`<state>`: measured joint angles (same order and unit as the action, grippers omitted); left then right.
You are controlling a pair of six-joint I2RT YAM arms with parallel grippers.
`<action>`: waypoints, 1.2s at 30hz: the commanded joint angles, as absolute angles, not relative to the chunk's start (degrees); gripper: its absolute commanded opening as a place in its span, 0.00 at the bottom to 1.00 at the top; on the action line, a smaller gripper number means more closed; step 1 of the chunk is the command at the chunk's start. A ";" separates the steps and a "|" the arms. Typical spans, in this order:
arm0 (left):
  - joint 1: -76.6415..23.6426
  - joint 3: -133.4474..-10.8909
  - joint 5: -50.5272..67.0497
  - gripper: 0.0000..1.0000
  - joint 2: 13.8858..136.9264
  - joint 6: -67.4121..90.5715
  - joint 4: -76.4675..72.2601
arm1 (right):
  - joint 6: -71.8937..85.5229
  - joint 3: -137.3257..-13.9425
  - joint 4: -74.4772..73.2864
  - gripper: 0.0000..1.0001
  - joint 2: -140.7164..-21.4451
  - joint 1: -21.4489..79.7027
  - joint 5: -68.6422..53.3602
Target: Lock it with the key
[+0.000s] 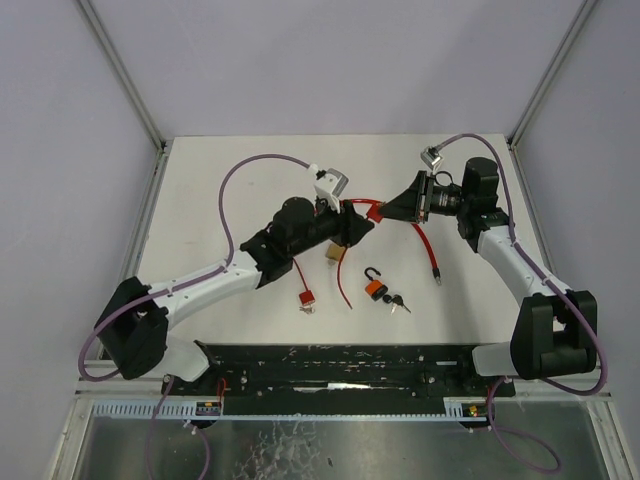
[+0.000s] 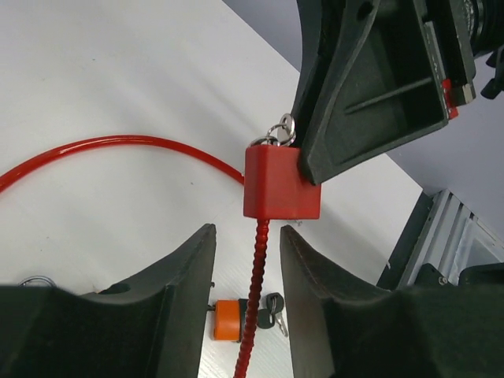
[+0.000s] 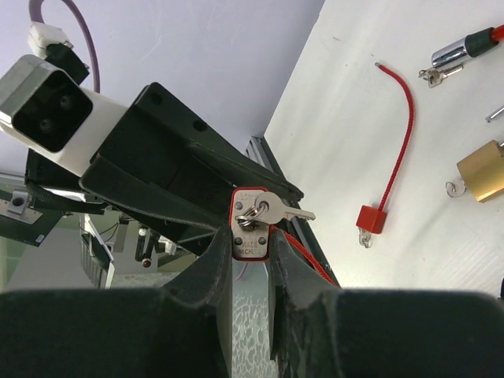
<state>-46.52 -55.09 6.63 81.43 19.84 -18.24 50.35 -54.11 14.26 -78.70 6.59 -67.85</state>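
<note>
Right wrist view: right gripper (image 3: 250,246) clamps the red cable-lock body (image 3: 250,235) aloft, key (image 3: 288,213) seated in it. The left gripper (image 2: 246,236) stands parted astride the cable (image 2: 256,272). Turning the key apparently remains.

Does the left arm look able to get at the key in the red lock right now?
Probably not. The key sits at the far end of the red lock from the left gripper, whose open jaws straddle the cable, and the right gripper clamps the lock beside the key.
</note>
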 commanded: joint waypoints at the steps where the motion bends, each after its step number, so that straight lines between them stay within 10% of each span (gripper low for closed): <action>1: -46.78 -58.10 4.99 0.34 82.74 19.07 -18.78 | 50.45 -54.89 14.63 0.00 -78.06 6.33 -66.92; 8: -46.72 -59.10 9.92 0.00 84.02 16.77 -19.46 | 49.43 -55.00 14.36 0.01 -77.48 6.33 -67.42; 15: -39.85 -56.51 26.60 0.00 81.82 21.73 -24.28 | 30.22 -58.88 1.00 0.59 -74.71 4.51 -68.65; 20: -35.39 -57.33 40.08 0.00 82.08 26.46 -24.60 | 16.42 -63.02 -7.35 0.71 -73.37 1.22 -73.56; 29: -32.34 -66.96 61.75 0.00 91.17 39.75 -22.63 | -82.65 -85.33 -68.59 1.00 -76.92 0.77 -72.43; 36: -32.42 -69.47 70.03 0.00 98.16 57.79 -41.61 | -107.07 -93.20 -84.44 1.00 -82.52 2.74 -76.76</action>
<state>-32.62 -67.53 62.13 96.23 45.32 -27.07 -84.20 -90.15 -70.50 -80.05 1.02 -73.32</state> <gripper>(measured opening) 0.022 0.997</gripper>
